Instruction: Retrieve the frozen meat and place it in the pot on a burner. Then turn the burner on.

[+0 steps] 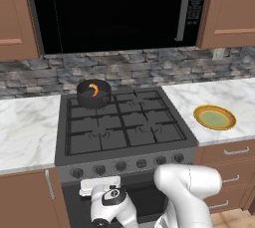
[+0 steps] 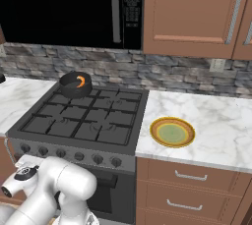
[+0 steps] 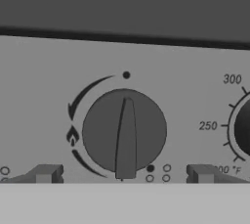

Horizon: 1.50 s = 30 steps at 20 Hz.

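The stove (image 1: 124,122) is the landmark: the pot (image 1: 93,93) stands on its back left burner (image 1: 92,106), close to the stone backsplash (image 1: 139,67), and the meat (image 1: 93,90), a small curved orange piece, lies inside the pot. In the right base view the same pot (image 2: 75,84) sits at the stove's far left corner with the meat (image 2: 81,81) showing over its rim. On the counter (image 1: 224,97) to the right of the stove rests a round yellow-green plate (image 1: 214,117), well apart from the pot. Above the stove hangs a black microwave (image 1: 114,10) between brown cabinets (image 1: 231,8). A row of knobs (image 1: 121,166) runs along the stove's front panel, and the arm (image 1: 187,192) reaches low in front of that panel, toward its left end. In the hand view a round grey knob (image 3: 124,132) faces the camera, its ridge upright with the lower end at the bottom, a flame mark (image 3: 72,135) to its left and part of a temperature dial (image 3: 241,127) to its right. The fingers (image 3: 47,174) are spread wide, one tip at each side below the knob, not touching it.
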Tool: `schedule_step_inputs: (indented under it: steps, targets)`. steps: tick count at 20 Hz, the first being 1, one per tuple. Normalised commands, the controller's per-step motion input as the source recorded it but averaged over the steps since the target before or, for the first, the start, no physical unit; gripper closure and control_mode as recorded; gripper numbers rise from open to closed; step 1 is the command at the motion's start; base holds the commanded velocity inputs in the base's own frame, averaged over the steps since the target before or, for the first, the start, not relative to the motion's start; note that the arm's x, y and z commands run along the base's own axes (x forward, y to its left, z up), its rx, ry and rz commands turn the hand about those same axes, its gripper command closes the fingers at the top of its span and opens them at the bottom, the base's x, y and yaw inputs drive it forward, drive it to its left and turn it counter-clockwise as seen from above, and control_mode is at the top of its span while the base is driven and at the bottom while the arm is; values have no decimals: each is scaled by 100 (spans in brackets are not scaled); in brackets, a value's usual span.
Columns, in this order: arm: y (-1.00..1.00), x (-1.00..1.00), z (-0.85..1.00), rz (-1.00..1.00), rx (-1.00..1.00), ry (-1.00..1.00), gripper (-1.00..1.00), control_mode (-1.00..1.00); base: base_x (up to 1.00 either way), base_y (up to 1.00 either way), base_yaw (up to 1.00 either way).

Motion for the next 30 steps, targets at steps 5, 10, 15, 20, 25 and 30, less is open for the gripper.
schedule_step_inputs:
  steps: [5, 10, 15, 20, 25, 30]
  targets:
    - [0, 8, 7, 0, 0, 0, -100, -100, 0, 0, 0]
    - [0, 3, 17, 0, 0, 0, -100, -100, 0, 0, 0]
    - [0, 1, 1, 0, 0, 0, -100, -100, 0, 0, 0]
    - [0, 1, 0, 0, 0, 0, -100, -100, 0, 0, 0]
    - [3, 4, 0, 0, 0, 0, -100, -100, 0, 0, 0]
    - [7, 1, 0, 0, 0, 0, -100, -100, 0, 0, 0]
